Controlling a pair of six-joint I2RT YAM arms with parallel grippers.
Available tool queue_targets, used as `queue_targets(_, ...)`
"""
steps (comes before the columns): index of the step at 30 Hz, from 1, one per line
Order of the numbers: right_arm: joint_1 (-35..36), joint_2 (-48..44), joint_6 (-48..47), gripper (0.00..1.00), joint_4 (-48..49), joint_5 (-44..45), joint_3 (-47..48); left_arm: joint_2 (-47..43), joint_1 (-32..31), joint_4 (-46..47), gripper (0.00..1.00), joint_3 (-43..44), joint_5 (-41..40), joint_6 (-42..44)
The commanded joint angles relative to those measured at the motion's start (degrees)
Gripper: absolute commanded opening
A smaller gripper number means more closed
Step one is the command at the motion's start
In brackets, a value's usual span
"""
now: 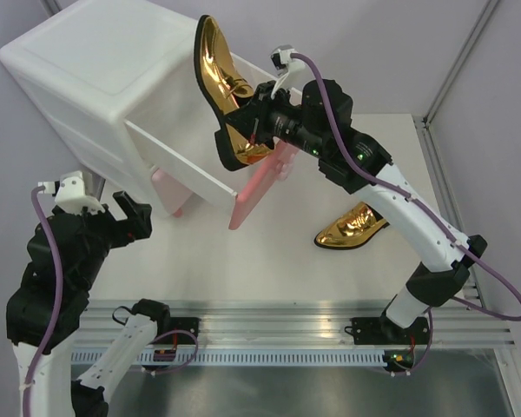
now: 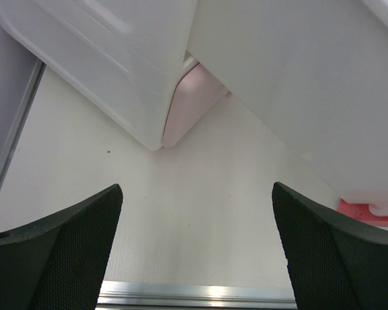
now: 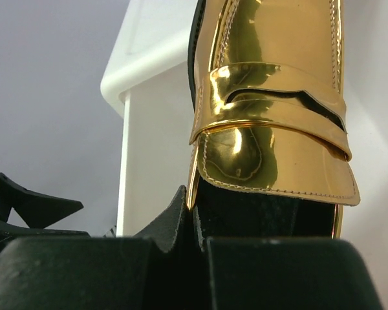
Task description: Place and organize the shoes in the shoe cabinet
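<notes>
We see the right pincer (image 1: 256, 117) clamped on a gold loafer (image 1: 219, 82), holding it tilted above the shoe cabinet's (image 1: 95, 78) pulled-out drawer (image 1: 187, 167). Our left pincer (image 1: 132, 217) hangs open beside the cabinet. A second gold loafer (image 1: 352, 228) lies on the worktop (image 1: 269, 274).

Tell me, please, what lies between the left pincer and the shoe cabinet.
Only bare white table lies between the open left pincer and the shoe cabinet; the left wrist view shows it best.
</notes>
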Motion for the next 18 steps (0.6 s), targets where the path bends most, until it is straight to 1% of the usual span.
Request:
queue_targets(1, 0.3, 0.2, -2.7, 0.01, -2.4, 4.6, 7.9, 1.8, -0.2, -1.4, 1.0, 2.3, -0.7, -0.9)
queue_targets(3, 0.5, 1.9, -3.5, 0.01, -5.4, 5.1, 11.0, 2.2, -0.2, -1.3, 1.0, 1.9, -0.3, -0.7)
queue_targets(4, 0.6, 2.7, -3.5, 0.01, -6.8, 7.3, 11.1, 2.5, -0.2, -1.2, 1.0, 2.1, -0.3, -0.7)
queue_targets(8, 0.6, 4.6, -3.7, 0.01, -7.3, 7.8, 10.9, 3.5, -0.2, -0.8, 1.0, 3.3, 0.6, -0.3)
queue_targets(16, 0.5, 11.2, -7.7, 0.01, -10.6, 7.9, 17.9, 2.9, -0.2, 0.0, 1.0, 2.8, 0.0, -1.0)
queue_targets(18, 0.5, 11.8, -8.5, 0.0, -10.7, 8.0, 18.0, 2.8, -0.2, -0.1, 1.0, 2.7, 0.0, -1.3)
